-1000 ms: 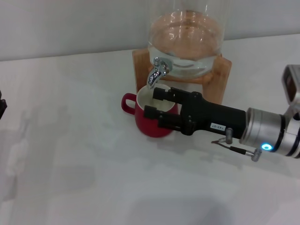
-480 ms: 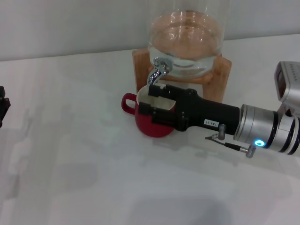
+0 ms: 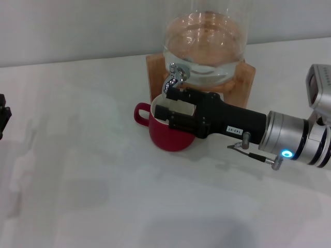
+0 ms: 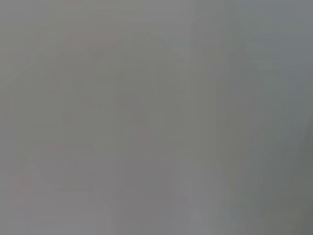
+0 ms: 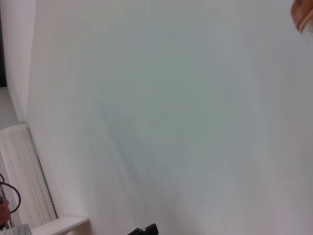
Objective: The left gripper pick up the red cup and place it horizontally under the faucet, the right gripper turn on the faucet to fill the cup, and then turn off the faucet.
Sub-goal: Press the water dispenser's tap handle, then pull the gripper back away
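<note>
The right claw (image 3: 166,102), fingers spread wide, reaches over the red cup (image 3: 166,135) beneath the faucet (image 3: 175,77); left claw (image 3: 3,114) unreadable at the bench edge

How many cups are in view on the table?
1: the red cup stands upright under the faucet, in front of the wooden stand, partly covered by the right tool. None hidden, apparently.

Right gripper (image 3: 168,103) at frame centre, arm reaching in from the right edge, fingers parted, left gripper (image 3: 3,118) just visible at far left edge
</note>
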Tool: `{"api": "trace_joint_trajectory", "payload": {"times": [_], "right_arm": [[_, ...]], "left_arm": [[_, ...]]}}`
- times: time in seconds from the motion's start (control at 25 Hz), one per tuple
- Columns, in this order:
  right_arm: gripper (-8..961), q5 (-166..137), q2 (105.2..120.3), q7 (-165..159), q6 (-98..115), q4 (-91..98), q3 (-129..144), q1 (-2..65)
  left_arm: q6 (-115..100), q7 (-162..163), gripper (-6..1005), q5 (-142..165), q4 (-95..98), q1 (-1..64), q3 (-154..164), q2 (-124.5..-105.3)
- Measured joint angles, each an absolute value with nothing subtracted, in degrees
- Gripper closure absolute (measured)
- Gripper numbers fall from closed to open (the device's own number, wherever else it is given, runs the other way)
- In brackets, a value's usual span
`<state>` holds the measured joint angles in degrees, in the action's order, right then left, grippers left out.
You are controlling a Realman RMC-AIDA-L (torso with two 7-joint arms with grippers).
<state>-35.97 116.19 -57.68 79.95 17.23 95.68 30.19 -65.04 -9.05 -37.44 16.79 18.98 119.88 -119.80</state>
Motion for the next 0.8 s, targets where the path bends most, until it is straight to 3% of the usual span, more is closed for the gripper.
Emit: {"api": "trace_joint_trajectory", "payload": {"times": [0.8], "right_arm": [[232, -34.72, 116.19, -57.41, 79.53, 17.23, 95.62, 29.43]], "left_arm": [[-64.42, -9.05, 119, -37.12, 16.70, 19.42, 119.88, -119.71]]}}
